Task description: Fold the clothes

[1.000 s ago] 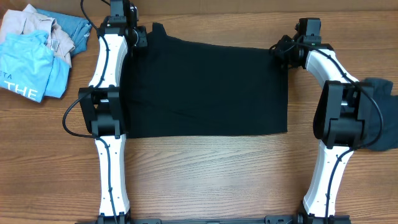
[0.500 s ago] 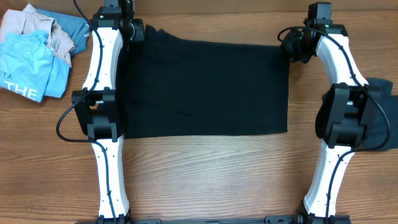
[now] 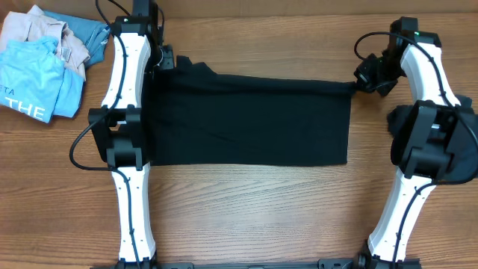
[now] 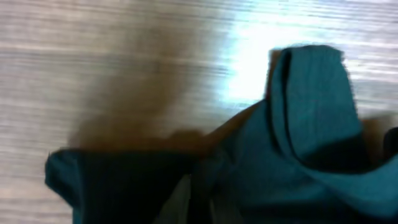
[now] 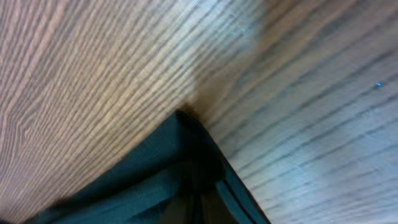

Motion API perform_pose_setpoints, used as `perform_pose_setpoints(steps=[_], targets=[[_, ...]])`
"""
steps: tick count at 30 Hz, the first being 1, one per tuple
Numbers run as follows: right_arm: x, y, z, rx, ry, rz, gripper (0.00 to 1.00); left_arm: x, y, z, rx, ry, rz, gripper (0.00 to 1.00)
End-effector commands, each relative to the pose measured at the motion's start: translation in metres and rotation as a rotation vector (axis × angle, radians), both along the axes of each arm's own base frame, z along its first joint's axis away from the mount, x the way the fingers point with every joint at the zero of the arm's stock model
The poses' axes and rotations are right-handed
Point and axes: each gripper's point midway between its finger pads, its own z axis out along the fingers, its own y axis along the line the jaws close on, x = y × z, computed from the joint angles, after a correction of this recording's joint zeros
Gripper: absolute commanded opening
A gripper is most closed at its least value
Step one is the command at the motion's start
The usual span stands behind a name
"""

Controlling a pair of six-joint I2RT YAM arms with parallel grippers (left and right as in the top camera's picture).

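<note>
The black T-shirt (image 3: 254, 119) lies flat on the worktop (image 3: 254, 217) as a wide band between the two arms. Its far edge is drawn straight from one end effector to the other. The right end effector (image 3: 364, 78) is closed tight on the far corner nearest it. The left end effector (image 3: 163, 60) stands narrow at the opposite far corner, and cloth bunches up toward it, so it seems to be pinching the shirt too.

The step looks like folding the far edge over toward the near edge. To do it well, carry both corners evenly toward the near edge and keep them low and level. Use only enough tension to flatten the wrinkles, so the cloth does not slip from the jaws or skew the near edge.

Only the overhead view shows the whole shirt and the other clothes. A light-blue lettered T-shirt (image 3: 33, 82), a beige garment (image 3: 30, 30) and a teal garment (image 3: 86, 31) are piled well outboard of the left end effector. A dark slate-blue garment (image 3: 469, 168) lies half hidden under the right arm. The left wrist view shows a sleeve (image 4: 311, 93) curled over just ahead of the grip. The right wrist view shows the pinched corner lifted into a peak off the wood.
</note>
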Motion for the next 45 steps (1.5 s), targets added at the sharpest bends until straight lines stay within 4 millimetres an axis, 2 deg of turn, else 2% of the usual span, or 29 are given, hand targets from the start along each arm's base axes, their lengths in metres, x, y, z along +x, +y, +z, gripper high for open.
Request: perform_pose_setpoints(steps=[1, 3, 5, 12, 16, 21, 22, 24, 25, 26, 27, 29, 30, 33, 35, 37, 40, 41, 42, 43, 44, 45], targets=[[0.004, -0.019, 0.029, -0.053, -0.054, -0.025, 0.04, -0.005, 0.021, 0.028, 0.073, -0.018, 0.040, 0.05], [0.001, -0.015, 0.028, -0.053, -0.043, -0.002, 0.04, -0.014, 0.022, 0.026, 0.079, 0.017, 0.060, 0.04], [-0.009, -0.012, 0.027, -0.043, -0.002, 0.000, 0.04, -0.030, 0.037, 0.026, 0.152, 0.071, 0.136, 0.04], [-0.027, 0.003, 0.042, -0.030, 0.043, 0.046, 0.04, -0.049, 0.054, 0.028, 0.241, 0.126, 0.240, 0.04], [-0.041, -0.004, 0.039, -0.086, 0.107, 0.046, 0.04, -0.074, 0.064, 0.028, 0.245, 0.214, 0.327, 0.04], [-0.059, -0.012, 0.037, -0.145, 0.186, 0.053, 0.04, -0.101, 0.072, 0.031, 0.266, 0.325, 0.331, 0.04], [-0.060, -0.012, 0.037, -0.153, 0.195, 0.054, 0.04, -0.103, 0.072, 0.031, 0.266, 0.332, 0.325, 0.07], [-0.067, -0.017, 0.037, -0.181, 0.222, 0.056, 0.04, -0.103, 0.072, 0.031, 0.267, 0.333, 0.316, 0.10], [-0.069, -0.018, 0.037, -0.189, 0.232, 0.058, 0.10, -0.103, 0.072, 0.031, 0.266, 0.333, 0.316, 0.20], [-0.071, -0.018, 0.037, -0.189, 0.236, 0.074, 0.21, -0.103, 0.071, 0.031, 0.264, 0.335, 0.309, 0.30], [-0.073, -0.017, 0.038, -0.187, 0.241, 0.098, 0.28, -0.102, 0.069, 0.030, 0.252, 0.339, 0.295, 0.33], [-0.077, -0.017, 0.038, -0.188, 0.259, 0.103, 0.32, -0.102, 0.062, 0.028, 0.209, 0.347, 0.275, 0.26], [-0.077, -0.018, 0.038, -0.188, 0.258, 0.103, 0.38, -0.102, 0.058, 0.027, 0.189, 0.350, 0.268, 0.35], [-0.070, -0.019, 0.037, -0.194, 0.231, 0.100, 0.61, -0.102, 0.057, 0.027, 0.180, 0.354, 0.246, 0.98], [-0.065, -0.019, 0.037, -0.198, 0.208, 0.097, 0.64, -0.102, 0.064, 0.029, 0.224, 0.350, 0.248, 1.00], [-0.058, -0.020, 0.037, -0.200, 0.183, 0.094, 0.71, -0.099, 0.080, 0.035, 0.317, 0.318, 0.282, 1.00], [-0.048, -0.014, 0.037, -0.167, 0.132, 0.120, 0.75, -0.080, 0.080, 0.056, 0.309, 0.211, 0.299, 1.00], [-0.044, -0.010, 0.037, -0.144, 0.111, 0.137, 0.75, -0.070, 0.074, 0.065, 0.290, 0.163, 0.270, 0.98], [-0.041, -0.008, 0.038, -0.133, 0.097, 0.136, 0.76, -0.052, 0.057, 0.075, 0.226, 0.092, 0.170, 0.97], [-0.040, -0.008, 0.038, -0.134, 0.091, 0.136, 0.76, -0.034, 0.030, 0.081, 0.126, 0.026, 0.051, 0.97], [-0.041, -0.008, 0.038, -0.134, 0.094, 0.136, 0.77, -0.028, 0.012, 0.080, 0.048, 0.004, 0.006, 0.95], [-0.043, -0.008, 0.038, -0.132, 0.104, 0.140, 0.77, -0.030, -0.002, 0.073, -0.027, 0.024, -0.011, 0.90]])
